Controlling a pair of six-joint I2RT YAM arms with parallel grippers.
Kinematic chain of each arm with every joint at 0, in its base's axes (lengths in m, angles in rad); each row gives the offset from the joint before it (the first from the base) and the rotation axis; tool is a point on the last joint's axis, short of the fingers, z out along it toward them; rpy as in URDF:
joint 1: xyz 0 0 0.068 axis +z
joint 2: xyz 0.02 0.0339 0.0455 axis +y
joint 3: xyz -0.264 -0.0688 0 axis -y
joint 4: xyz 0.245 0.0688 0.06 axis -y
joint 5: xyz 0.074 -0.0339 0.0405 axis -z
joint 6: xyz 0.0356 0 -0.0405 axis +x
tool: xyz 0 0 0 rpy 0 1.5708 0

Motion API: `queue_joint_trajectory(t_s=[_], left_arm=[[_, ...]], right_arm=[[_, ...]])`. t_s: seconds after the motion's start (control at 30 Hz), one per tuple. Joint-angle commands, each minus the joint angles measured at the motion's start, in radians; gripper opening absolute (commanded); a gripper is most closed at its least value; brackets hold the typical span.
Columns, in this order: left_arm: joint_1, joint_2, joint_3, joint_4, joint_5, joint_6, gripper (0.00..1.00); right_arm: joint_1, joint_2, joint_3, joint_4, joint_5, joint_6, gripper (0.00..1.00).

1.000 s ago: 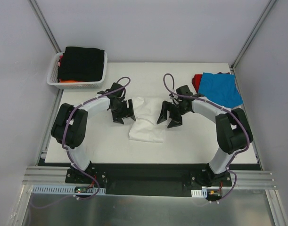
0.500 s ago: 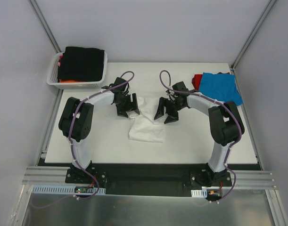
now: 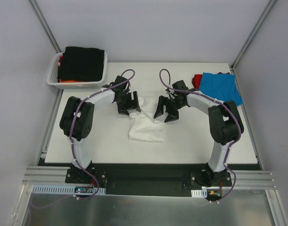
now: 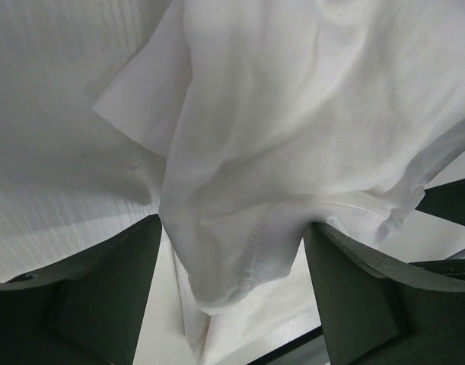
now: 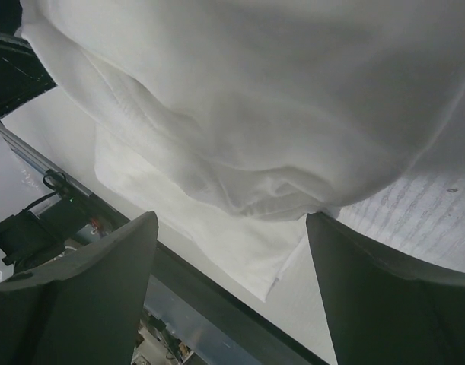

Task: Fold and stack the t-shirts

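White t-shirt point(image 3: 146, 126) lies mid-frame on the table point(image 3: 101, 146), lower part flat, upper end rucked between your two arms. Left gripper point(image 3: 128, 108) sits at its upper-left corner, right gripper point(image 3: 164, 114) at its upper-right. Both pincers stand wide apart, and neither is clamped on anything.

Left wrist view: a stitched hem point(image 4: 251, 255) bunches in a thick wad between the fingers point(image 4: 103, 293). Right wrist view: several layers bulge between the fingers point(image 5: 87, 296).

Blue t-shirt point(image 3: 221, 88) lies over the red one point(image 3: 197, 80), upper right of the table. Black t-shirt point(image 3: 82, 63) sits folded in the basket point(image 3: 52, 75), upper left, with the orange one point(image 3: 68, 81) showing beneath.

Risks, as I judge them:
- Close now and you likely pinch more than one layer, so the shirt comes up as a lump instead of one clean edge.
- Uneven bite: the left has a hem while the right has loose bulk, so a joint pull could skew the fold line.
- The two grippers are near each other, and an inward sweep could knock them together.
- Soft cotton slides, so a low drag would ruck the flat lower part.
- Your right forearm runs just beside the blue t-shirt, and a wide swing could brush it.
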Motion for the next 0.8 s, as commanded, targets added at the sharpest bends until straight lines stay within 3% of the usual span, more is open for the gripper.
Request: queue_joint_trajectory(t_s=[0.0, 0.07, 0.37, 0.77], left_arm=[[-0.008, -0.060, -0.049, -0.018, 0.012, 0.027, 0.75], [-0.005, -0.069, -0.077, -0.018, 0.011, 0.033, 0.75], [0.049, -0.108, -0.091, -0.024, 0.005, 0.058, 0.75], [0.070, -0.008, 0.042, -0.023, 0.055, -0.007, 0.75]], right_arm=[[-0.011, -0.028, -0.008, -0.027, 0.009, -0.031, 0.80], [-0.023, -0.039, -0.026, -0.026, 0.009, -0.035, 0.74], [-0.086, -0.052, -0.059, -0.038, 0.021, -0.075, 0.73], [-0.095, -0.006, 0.009, -0.041, 0.018, -0.084, 0.70]])
